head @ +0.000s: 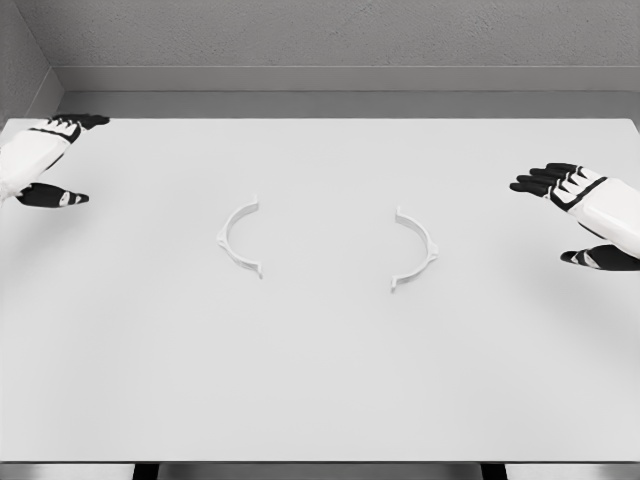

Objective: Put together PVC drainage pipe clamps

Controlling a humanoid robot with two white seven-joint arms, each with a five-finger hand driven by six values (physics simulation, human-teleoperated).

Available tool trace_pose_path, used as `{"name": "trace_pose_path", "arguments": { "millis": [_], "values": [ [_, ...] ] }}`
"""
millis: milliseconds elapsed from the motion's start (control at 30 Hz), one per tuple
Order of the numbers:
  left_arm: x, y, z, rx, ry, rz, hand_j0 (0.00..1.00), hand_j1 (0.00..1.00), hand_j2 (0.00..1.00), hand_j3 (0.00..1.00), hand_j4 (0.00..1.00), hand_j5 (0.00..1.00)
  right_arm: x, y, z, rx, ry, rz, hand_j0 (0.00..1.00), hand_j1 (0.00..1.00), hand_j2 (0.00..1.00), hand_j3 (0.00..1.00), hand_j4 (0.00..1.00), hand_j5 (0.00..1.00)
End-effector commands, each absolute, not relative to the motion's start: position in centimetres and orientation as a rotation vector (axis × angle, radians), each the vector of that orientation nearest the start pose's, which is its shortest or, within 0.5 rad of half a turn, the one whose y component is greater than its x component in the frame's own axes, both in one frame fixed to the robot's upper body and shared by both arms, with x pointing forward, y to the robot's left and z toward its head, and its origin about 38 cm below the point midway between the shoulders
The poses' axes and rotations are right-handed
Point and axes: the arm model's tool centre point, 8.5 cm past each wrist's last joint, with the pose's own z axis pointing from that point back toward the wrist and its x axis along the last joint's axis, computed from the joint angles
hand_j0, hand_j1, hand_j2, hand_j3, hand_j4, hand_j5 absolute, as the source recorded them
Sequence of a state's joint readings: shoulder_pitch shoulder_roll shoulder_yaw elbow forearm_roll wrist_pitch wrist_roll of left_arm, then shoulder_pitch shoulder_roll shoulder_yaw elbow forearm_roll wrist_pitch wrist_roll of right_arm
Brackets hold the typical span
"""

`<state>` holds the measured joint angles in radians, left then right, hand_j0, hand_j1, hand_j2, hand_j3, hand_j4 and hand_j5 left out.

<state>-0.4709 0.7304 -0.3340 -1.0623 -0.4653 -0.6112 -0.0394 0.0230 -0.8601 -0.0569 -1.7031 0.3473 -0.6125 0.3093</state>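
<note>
Two white half-ring clamp pieces lie flat on the white table (320, 380), their open sides facing each other with a wide gap between. The left clamp half (238, 238) curves like an opening bracket; the right clamp half (418, 250) mirrors it. My left hand (55, 160) hovers at the far left edge, well away from the left half, fingers spread and holding nothing. My right hand (570, 215) hovers at the far right edge, somewhat nearer to the right half, fingers spread and empty.
A grey wall (320, 40) runs behind the table's far edge. The table's front edge (320, 462) shows at the bottom of the view.
</note>
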Motion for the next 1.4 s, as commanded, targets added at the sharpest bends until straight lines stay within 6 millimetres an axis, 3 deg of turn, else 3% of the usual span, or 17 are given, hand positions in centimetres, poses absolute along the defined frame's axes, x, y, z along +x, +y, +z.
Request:
{"name": "trace_pose_path", "arguments": {
  "millis": [0,167,200,267,400,467,633,800,1000,1367],
  "values": [
    [45.1,41.1,17.5,0.719,-1.629,-1.407,1.00,1.00,1.00,1.00,1.00,1.00,33.7,-38.8,22.3,-0.587,-1.669,1.653,1.00,1.00,1.00,1.00,1.00,1.00],
    [45.1,40.0,17.8,0.709,-1.661,-1.415,1.00,1.00,1.00,1.00,1.00,1.00,33.9,-37.9,21.8,-0.589,-1.681,1.662,1.00,1.00,1.00,1.00,1.00,1.00],
    [45.2,39.5,17.6,0.697,-1.672,-1.408,1.00,1.00,1.00,1.00,1.00,1.00,35.1,-36.7,22.3,-0.637,-1.679,1.735,1.00,1.00,1.00,1.00,1.00,1.00],
    [45.3,38.5,17.1,0.673,-1.680,-1.412,1.00,1.00,1.00,1.00,1.00,1.00,37.3,-34.2,20.8,-0.611,-1.697,1.758,1.00,1.00,1.00,1.00,1.00,1.00],
    [44.7,36.0,16.9,0.620,-1.721,-1.476,1.00,1.00,1.00,1.00,1.00,1.00,38.6,-31.5,19.2,-0.628,-1.691,1.803,1.00,1.00,1.00,1.00,1.00,1.00],
    [43.5,35.0,16.3,0.585,-1.735,-1.500,1.00,1.00,1.00,1.00,1.00,1.00,39.3,-31.2,18.7,-0.644,-1.665,1.814,1.00,1.00,1.00,1.00,1.00,1.00],
    [42.0,34.0,17.1,0.567,-1.767,-1.558,1.00,1.00,1.00,1.00,1.00,1.00,40.8,-30.0,16.3,-0.573,-1.649,1.769,1.00,1.00,1.00,1.00,1.00,1.00],
    [41.9,33.9,17.1,0.567,-1.770,-1.563,1.00,1.00,1.00,1.00,1.00,1.00,40.6,-28.9,15.4,-0.539,-1.645,1.792,1.00,1.00,1.00,1.00,1.00,1.00],
    [42.4,34.3,15.1,0.546,-1.708,-1.556,1.00,1.00,1.00,1.00,1.00,1.00,40.7,-28.8,14.2,-0.510,-1.612,1.799,1.00,1.00,1.00,1.00,1.00,1.00],
    [43.4,32.5,14.4,0.534,-1.729,-1.540,1.00,1.00,1.00,1.00,1.00,1.00,41.9,-28.0,12.9,-0.485,-1.587,1.796,1.00,1.00,1.00,1.00,1.00,1.00]
  ]
}}
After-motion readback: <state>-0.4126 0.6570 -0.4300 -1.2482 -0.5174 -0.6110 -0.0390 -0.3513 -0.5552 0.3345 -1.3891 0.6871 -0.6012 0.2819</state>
